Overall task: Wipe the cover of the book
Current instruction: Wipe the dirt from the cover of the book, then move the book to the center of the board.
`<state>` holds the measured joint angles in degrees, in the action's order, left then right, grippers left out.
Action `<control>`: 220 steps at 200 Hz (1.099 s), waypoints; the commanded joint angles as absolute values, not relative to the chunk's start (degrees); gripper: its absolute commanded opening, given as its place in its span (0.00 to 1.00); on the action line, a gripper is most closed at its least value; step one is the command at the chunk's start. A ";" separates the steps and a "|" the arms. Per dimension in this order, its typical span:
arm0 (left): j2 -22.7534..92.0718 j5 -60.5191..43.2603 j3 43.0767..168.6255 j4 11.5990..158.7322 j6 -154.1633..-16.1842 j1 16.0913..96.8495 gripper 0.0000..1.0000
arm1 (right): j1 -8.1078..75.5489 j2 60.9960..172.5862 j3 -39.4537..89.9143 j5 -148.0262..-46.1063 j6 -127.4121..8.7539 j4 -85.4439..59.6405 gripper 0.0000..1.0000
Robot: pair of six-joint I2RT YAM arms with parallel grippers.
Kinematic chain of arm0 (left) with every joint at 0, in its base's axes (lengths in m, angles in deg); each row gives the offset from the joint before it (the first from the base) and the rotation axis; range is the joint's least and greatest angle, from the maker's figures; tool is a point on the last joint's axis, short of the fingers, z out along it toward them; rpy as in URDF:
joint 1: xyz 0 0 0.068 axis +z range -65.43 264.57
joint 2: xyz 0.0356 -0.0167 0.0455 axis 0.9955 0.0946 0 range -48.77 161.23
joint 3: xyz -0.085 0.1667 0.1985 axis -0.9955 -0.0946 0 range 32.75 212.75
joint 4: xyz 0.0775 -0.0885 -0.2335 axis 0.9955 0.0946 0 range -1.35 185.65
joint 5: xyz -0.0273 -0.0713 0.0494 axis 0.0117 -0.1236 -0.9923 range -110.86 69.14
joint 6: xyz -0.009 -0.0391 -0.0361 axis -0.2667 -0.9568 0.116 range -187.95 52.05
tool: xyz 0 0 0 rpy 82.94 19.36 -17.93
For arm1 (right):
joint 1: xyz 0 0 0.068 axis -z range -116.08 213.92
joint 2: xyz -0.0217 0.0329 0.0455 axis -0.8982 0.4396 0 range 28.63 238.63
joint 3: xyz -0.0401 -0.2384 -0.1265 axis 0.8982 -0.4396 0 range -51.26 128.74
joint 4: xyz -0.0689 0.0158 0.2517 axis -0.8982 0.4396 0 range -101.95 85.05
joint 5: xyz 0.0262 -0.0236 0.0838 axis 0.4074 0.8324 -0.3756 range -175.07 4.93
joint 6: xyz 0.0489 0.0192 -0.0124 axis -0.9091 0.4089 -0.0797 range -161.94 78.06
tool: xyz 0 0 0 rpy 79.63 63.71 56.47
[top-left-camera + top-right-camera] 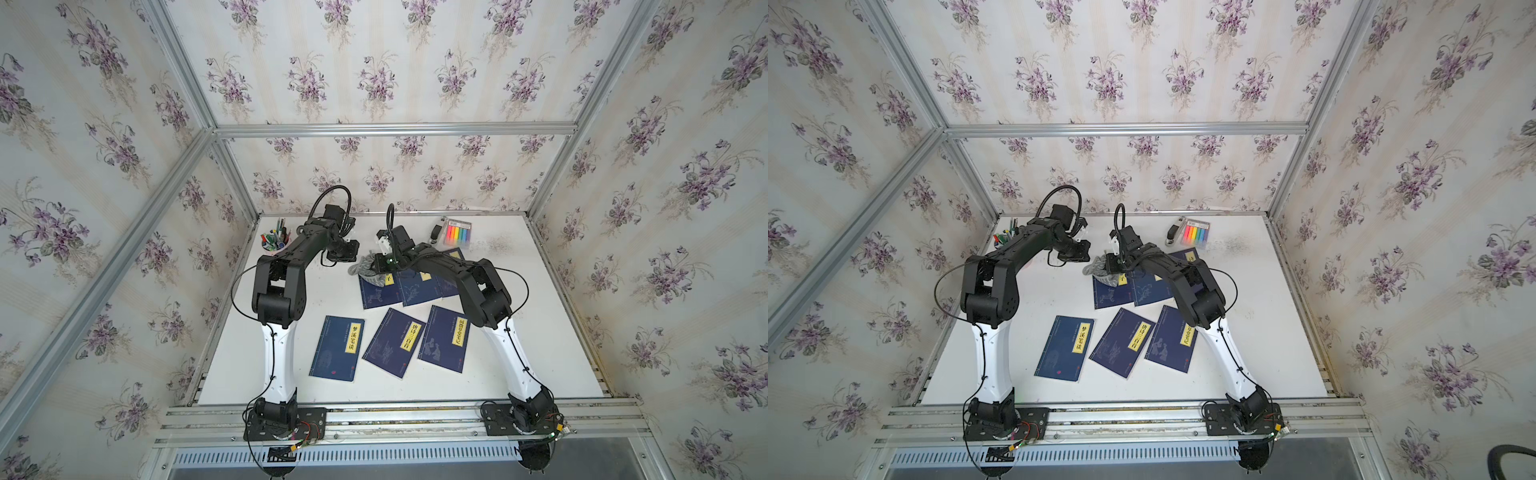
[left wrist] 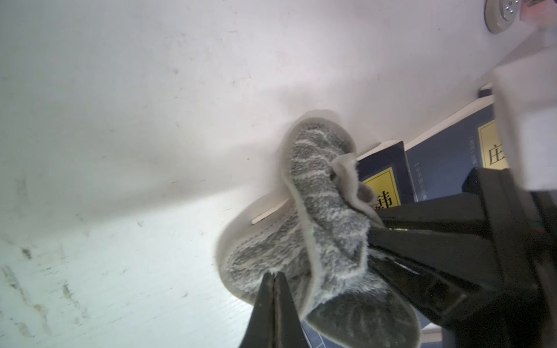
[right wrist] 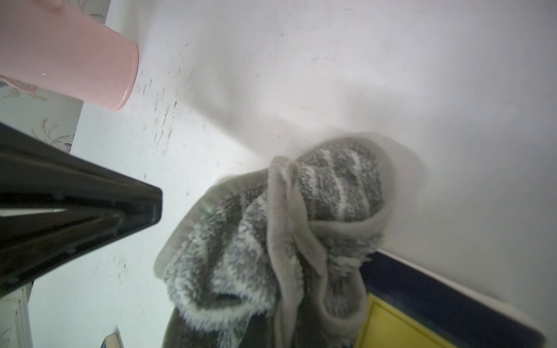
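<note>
Wiping target: dark blue rectangular book with yellow label (image 1: 379, 294), leftmost of the far row, long axis near-to-far, label end toward the back wall; right gripper (image 2: 372, 229) pinches fluffy grey striped cloth (image 1: 362, 269) on its far corner; left gripper (image 2: 273, 275) closed, empty.

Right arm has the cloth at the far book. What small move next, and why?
Likely pull the right pincer, shut on the grey cloth, back toward the robot's base along the blue book. The cloth sits bunched over only the book's far corner, partly on the table, so most of the cover lies uncovered.
</note>
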<state>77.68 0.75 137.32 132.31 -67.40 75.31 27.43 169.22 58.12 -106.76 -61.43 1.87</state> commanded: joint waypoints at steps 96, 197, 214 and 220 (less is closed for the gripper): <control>63.08 -1.91 116.85 130.97 -67.03 68.41 0.00 | 30.19 170.31 56.54 -108.36 -64.72 2.91 0.00; 69.10 -5.56 113.51 127.16 -73.63 61.55 0.00 | 30.30 170.82 54.65 -110.83 -64.05 1.92 0.00; 68.36 -5.66 111.21 125.32 -75.02 61.59 0.00 | 30.22 171.27 54.58 -111.86 -64.35 1.65 0.00; 68.00 -5.74 110.29 124.62 -75.63 61.58 0.00 | 30.13 171.47 54.56 -112.25 -64.52 1.48 0.00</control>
